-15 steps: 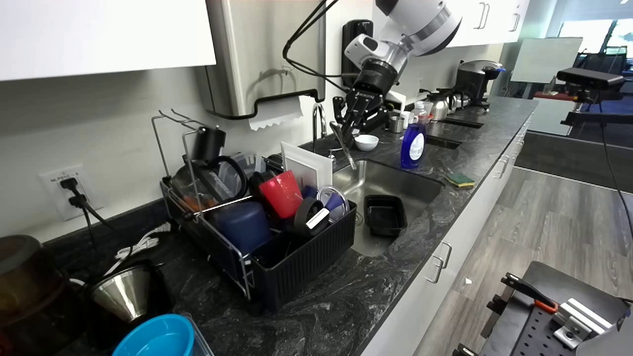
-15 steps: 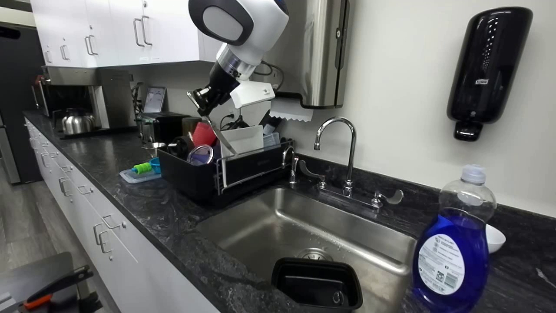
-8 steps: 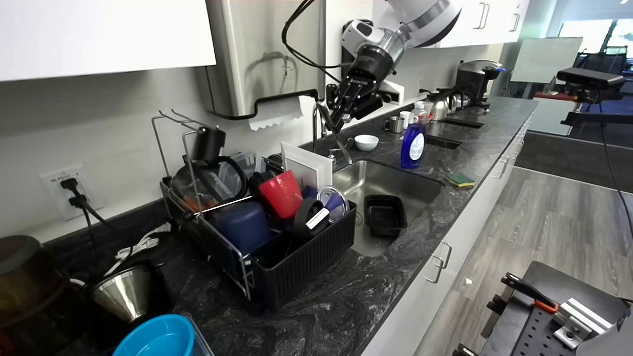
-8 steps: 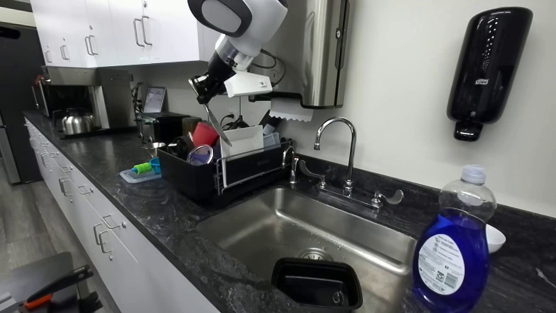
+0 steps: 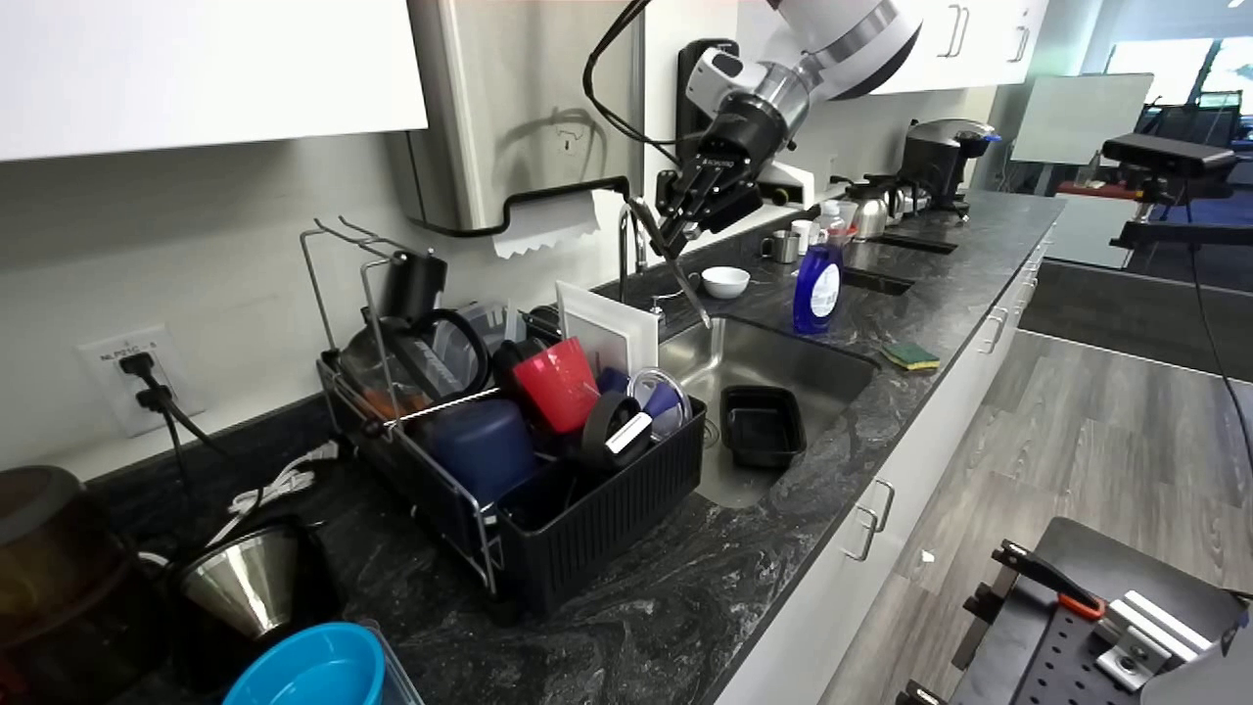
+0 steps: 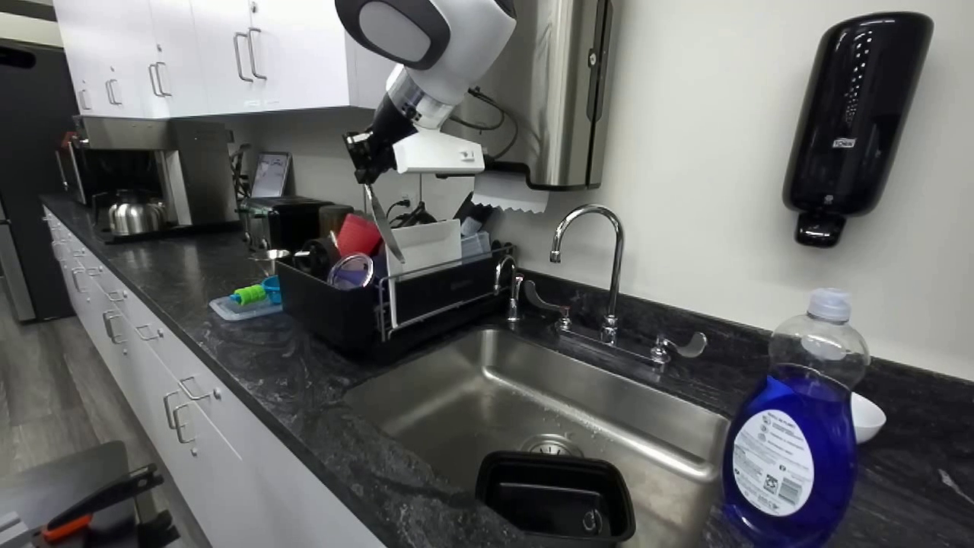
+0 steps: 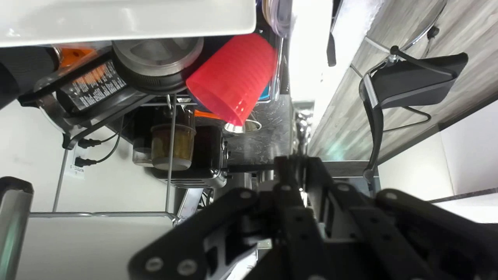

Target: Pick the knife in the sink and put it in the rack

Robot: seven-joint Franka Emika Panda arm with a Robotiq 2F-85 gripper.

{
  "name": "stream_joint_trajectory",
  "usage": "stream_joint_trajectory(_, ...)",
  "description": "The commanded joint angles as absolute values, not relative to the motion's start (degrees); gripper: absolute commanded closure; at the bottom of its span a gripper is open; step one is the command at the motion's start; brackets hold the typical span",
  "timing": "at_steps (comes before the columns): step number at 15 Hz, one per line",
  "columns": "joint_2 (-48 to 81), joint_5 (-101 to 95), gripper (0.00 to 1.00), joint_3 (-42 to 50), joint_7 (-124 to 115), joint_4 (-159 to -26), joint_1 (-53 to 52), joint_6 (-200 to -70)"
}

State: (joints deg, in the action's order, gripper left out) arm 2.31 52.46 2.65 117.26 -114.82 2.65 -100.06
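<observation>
From my station I am holding the table knife (image 6: 382, 219) in the end effector (image 7: 298, 165), its two fingers (image 7: 317, 171) clamping the metal and standing nearly together, only the knife parting them. In the wrist view the fingers are looking dark and soft-focused, a blurred shiny streak is showing at their tips, and I am struggling to make out the knife's outline there, so I am judging the grip from outside. In an exterior view I am seeing the handle (image 5: 643, 213) poking up past the fingers and the blade (image 5: 693, 296) slanting down below them, standing apart from the dish rack (image 6: 449, 293). In an exterior view the blade is also crossing, to my eye, in front of the white rectangular plate (image 6: 430, 247) that is standing on edge in the rack. In both exterior views the knife is hanging in the air, tilting rather than plumb, higher than the sink (image 6: 472, 426) and near the rack's sink-side end. Beyond that plate, the wrist view is showing me a red cup (image 7: 233, 77) leaning in the rack. Down in the sink, a black plastic tub (image 6: 555, 498) is sitting near the drain (image 6: 552, 444), while a chrome faucet (image 6: 615, 278) is arching at the back. On the dark bench (image 6: 281, 365), a blue dish-soap bottle (image 6: 784, 457) is standing upright beside the sink, and a green-and-yellow sponge (image 5: 910, 355) is lying flat near the sink's rim.
</observation>
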Motion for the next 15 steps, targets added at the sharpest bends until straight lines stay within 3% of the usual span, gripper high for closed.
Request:
stream_joint_trajectory(1,3.11,53.72,0.96,3.25,116.89,-114.89,3.45,-100.05)
stream_joint_trajectory(2,2.81,52.40,0.96,3.11,117.16,-114.70,3.21,-99.91)
stream_joint_trajectory(3,2.98,52.38,0.86,3.23,117.16,-114.70,3.29,-99.91)
stream_joint_trajectory(15,3.02,52.38,0.86,3.13,117.16,-114.65,3.17,-99.91)
